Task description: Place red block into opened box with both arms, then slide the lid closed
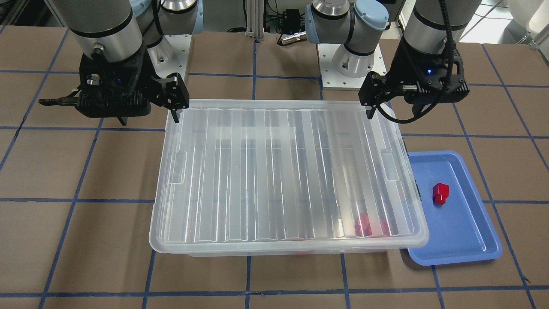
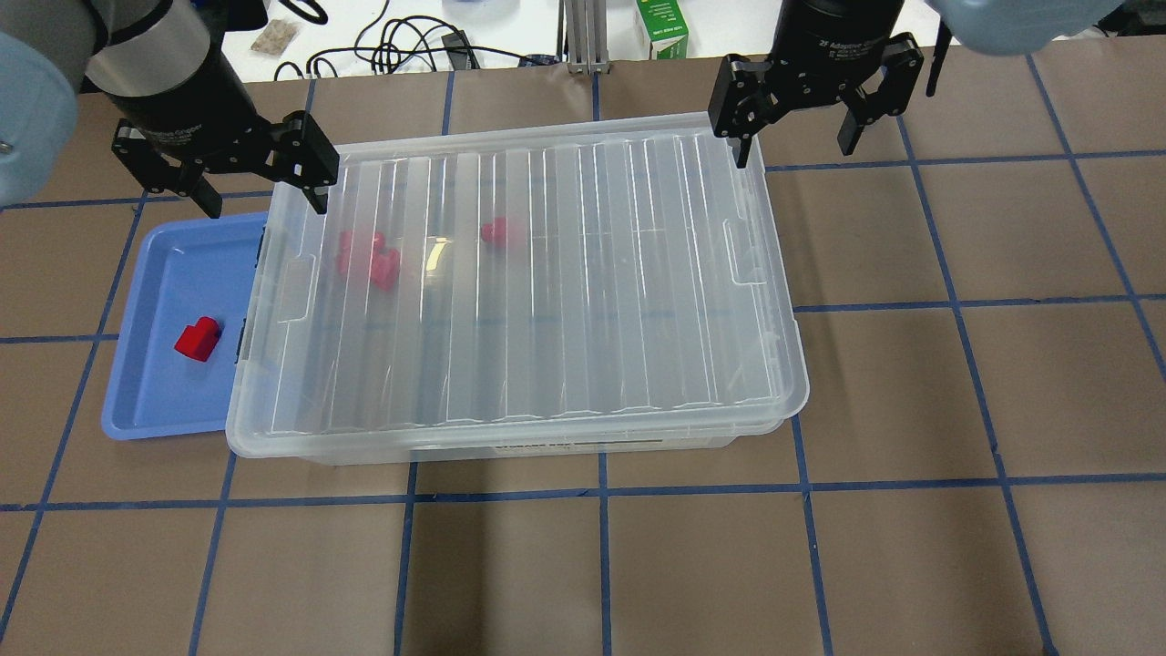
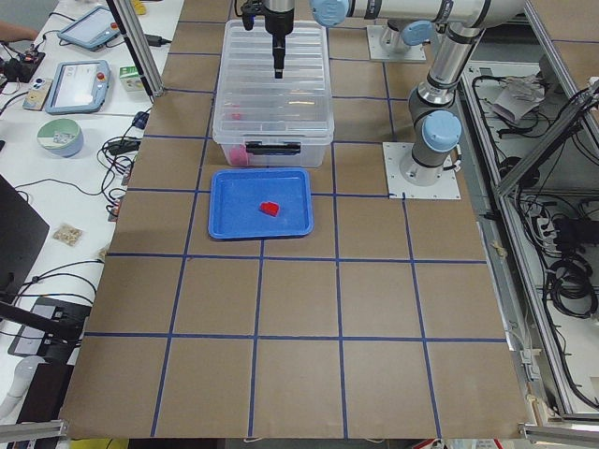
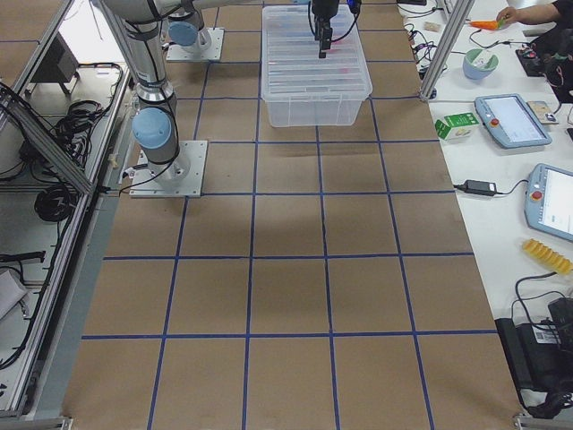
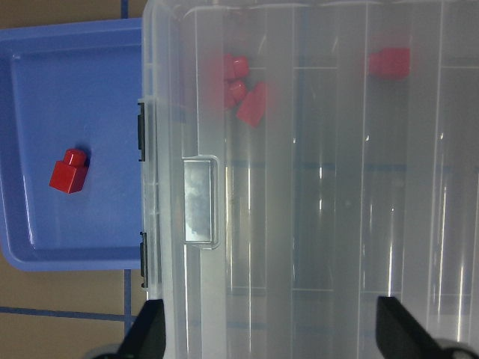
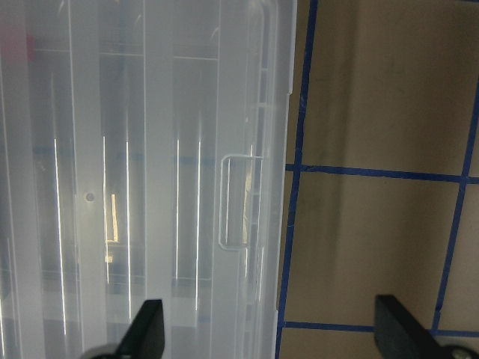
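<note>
My left pincer [image 2: 262, 193] and right pincer [image 2: 792, 141] hang released over the far corners of the lid [image 2: 547, 273], which lies on the box [image 2: 583, 445].

On table [image 2: 911, 410]: box [image 2: 547, 448], blue tray [image 2: 155, 392]

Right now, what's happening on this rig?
The lid lies over the box, with several red blocks showing through it. The left hand and right hand hang open above the lid's short ends, holding nothing. One more red block sits in the blue tray beside the box, on the robot's left.
</note>
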{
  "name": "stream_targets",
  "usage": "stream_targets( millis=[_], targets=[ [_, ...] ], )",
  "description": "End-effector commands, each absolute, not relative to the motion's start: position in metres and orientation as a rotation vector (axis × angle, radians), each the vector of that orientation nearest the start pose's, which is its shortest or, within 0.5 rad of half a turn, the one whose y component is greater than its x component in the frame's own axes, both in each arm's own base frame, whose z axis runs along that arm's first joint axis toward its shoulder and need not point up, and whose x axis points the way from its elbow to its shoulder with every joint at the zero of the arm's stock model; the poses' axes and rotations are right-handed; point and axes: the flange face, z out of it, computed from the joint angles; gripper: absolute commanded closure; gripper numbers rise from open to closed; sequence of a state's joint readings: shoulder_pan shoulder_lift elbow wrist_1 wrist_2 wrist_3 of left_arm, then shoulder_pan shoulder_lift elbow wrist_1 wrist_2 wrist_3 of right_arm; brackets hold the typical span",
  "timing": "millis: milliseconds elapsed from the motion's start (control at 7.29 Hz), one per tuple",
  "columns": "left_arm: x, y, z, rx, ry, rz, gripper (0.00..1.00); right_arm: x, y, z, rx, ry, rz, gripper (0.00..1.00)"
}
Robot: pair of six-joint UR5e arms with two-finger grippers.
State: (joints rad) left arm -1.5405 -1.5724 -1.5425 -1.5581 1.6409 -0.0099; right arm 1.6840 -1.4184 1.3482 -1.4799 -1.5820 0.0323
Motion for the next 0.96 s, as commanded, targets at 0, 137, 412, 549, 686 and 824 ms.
stream_targets(
  millis=[0,137,412,549,686,824],
  targets=[
    [-0.112,-0.499,0.503,-0.068,3.071,-0.060,0.00,0.180,-0.539,0.449,-0.090,3.153,0.119,0.00],
    [-0.112,-0.499,0.503,-0.070,3.072,-0.061,0.00,0.177,-0.546,0.399,-0.083,3.153,0.086,0.00],
    [-0.112,-0.499,0.503,-0.073,3.072,-0.063,0.00,0.168,-0.544,0.349,-0.068,3.176,0.002,0.00],
    [-0.112,-0.498,0.502,-0.073,3.072,-0.058,0.00,0.165,-0.545,0.349,-0.073,3.179,-0.005,0.00],
    [-0.112,-0.494,0.500,-0.072,3.073,-0.051,0.00,0.155,-0.545,0.345,-0.063,3.221,0.013,0.00],
    [-0.113,-0.495,0.500,-0.070,3.073,-0.054,0.00,0.146,-0.545,0.343,-0.053,3.272,0.031,0.00]
  ],
)
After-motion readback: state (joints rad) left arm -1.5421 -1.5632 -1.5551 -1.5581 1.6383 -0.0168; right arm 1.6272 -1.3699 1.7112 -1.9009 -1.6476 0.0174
